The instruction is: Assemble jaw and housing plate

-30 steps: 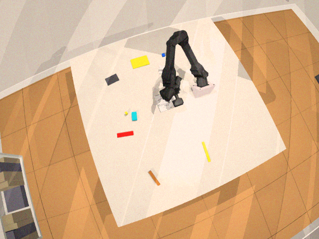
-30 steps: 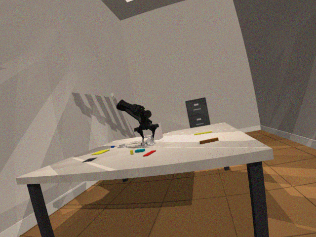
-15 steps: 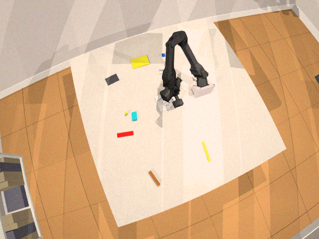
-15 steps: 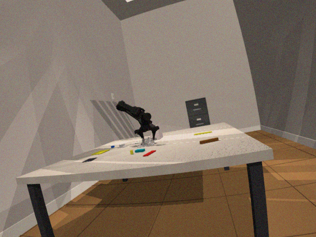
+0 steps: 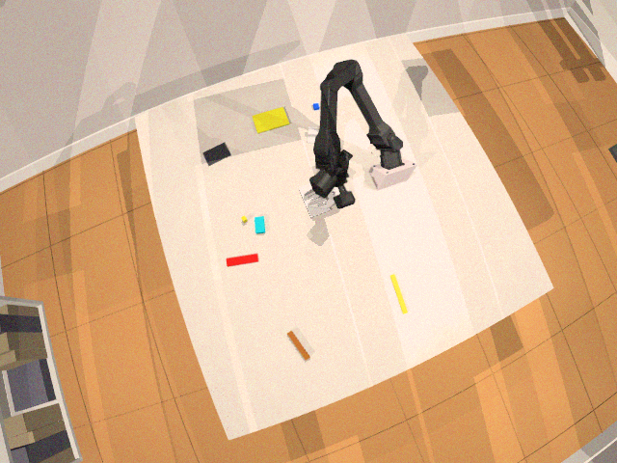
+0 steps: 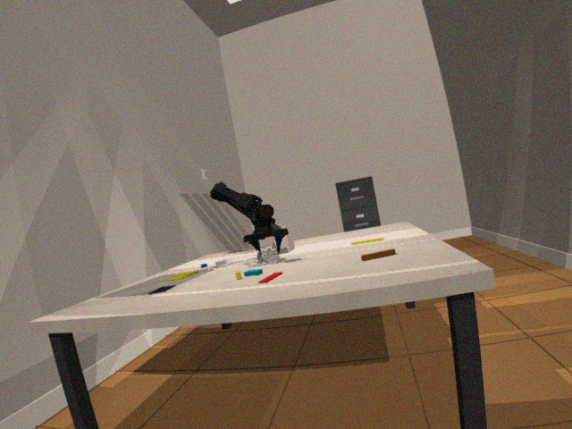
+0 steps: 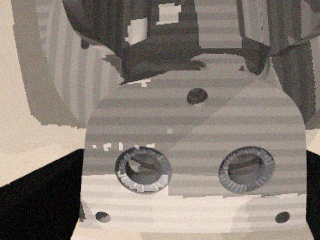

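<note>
My gripper (image 5: 333, 193) (image 6: 268, 253) (image 7: 191, 160) is shut on the housing plate (image 7: 195, 122), with one black finger at each side edge. The plate is grey, rounded at its far side, with two large ringed holes and several small ones. In the wrist view it lies over the gripper mechanism, and dark grey parts show through both ringed holes. The pale mechanism base (image 5: 318, 214) is on the table under the hand. Grey jaw parts stick out beyond the plate at the top of the wrist view. The pins, the gear teeth and any contact between plate and stubs are hidden.
A pale pink block (image 5: 393, 177) stands at the arm's base. A small pale part (image 5: 312, 135) (image 6: 221, 263) lies behind the hand. A cyan block (image 5: 259, 225), a red bar (image 5: 242, 259) and a yellow plate (image 5: 270, 120) lie on the table.
</note>
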